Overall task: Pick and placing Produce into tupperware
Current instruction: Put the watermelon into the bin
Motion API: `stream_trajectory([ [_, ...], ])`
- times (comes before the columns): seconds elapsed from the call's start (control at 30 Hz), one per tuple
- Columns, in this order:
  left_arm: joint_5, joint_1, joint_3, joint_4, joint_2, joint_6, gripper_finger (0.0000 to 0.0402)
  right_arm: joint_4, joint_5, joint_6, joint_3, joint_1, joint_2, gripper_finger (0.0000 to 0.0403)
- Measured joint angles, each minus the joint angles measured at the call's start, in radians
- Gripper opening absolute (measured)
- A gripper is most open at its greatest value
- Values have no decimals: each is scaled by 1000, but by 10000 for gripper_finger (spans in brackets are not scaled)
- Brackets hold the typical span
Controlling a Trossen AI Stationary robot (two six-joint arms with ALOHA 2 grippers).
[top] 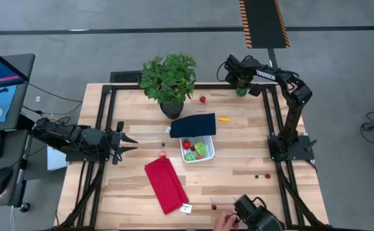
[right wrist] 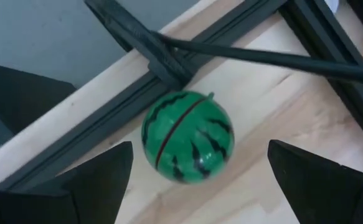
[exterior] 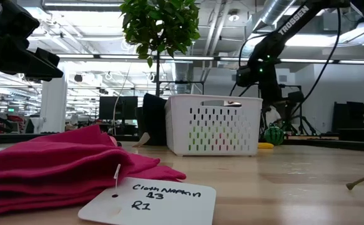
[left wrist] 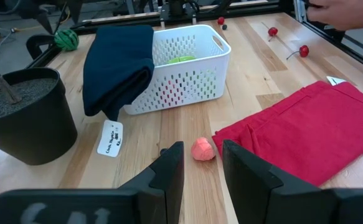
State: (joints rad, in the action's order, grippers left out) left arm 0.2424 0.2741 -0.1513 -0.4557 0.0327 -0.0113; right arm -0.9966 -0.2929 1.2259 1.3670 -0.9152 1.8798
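The tupperware [top: 198, 149], a white perforated square bin, sits near the middle of the light wooden table [top: 238, 192] with green and red toy produce inside it; a dark navy folded cloth lies against the far edge of the bin. The table is a plank top framed by black rails, standing on a grey floor; the low view looks past it into a workshop with exposed ceiling ducts, strip lights and monitors.

A leafy potted plant [top: 169, 80] stands at the far side of the table, and a red folded cloth [top: 165, 185] with a paper tag lies near the front. At the front edge a person's hand [top: 224, 221] shows.

The left gripper [left wrist: 200, 171] hovers at the table's left side, its fingers parted a little and holding nothing, with a small pink piece [left wrist: 203, 150] on the wood just ahead of them. The right gripper [right wrist: 197, 171] is at the far right corner, fingers spread wide and empty, over the striped watermelon [right wrist: 187, 137] resting by the rail.

An orange carrot [top: 223, 119], a strawberry [top: 203, 99] and tiny red berries [top: 267, 175] lie scattered on the wood.
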Motion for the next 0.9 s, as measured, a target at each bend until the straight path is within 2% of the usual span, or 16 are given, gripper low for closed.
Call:
stream_trajectory([
  [0.7,0,0,0,0,0,0,100,80,39,-55,-1,-24,106,399],
  [0.9,0,0,0,0,0,0,100,81,34,-83,-1,-30,106,383],
])
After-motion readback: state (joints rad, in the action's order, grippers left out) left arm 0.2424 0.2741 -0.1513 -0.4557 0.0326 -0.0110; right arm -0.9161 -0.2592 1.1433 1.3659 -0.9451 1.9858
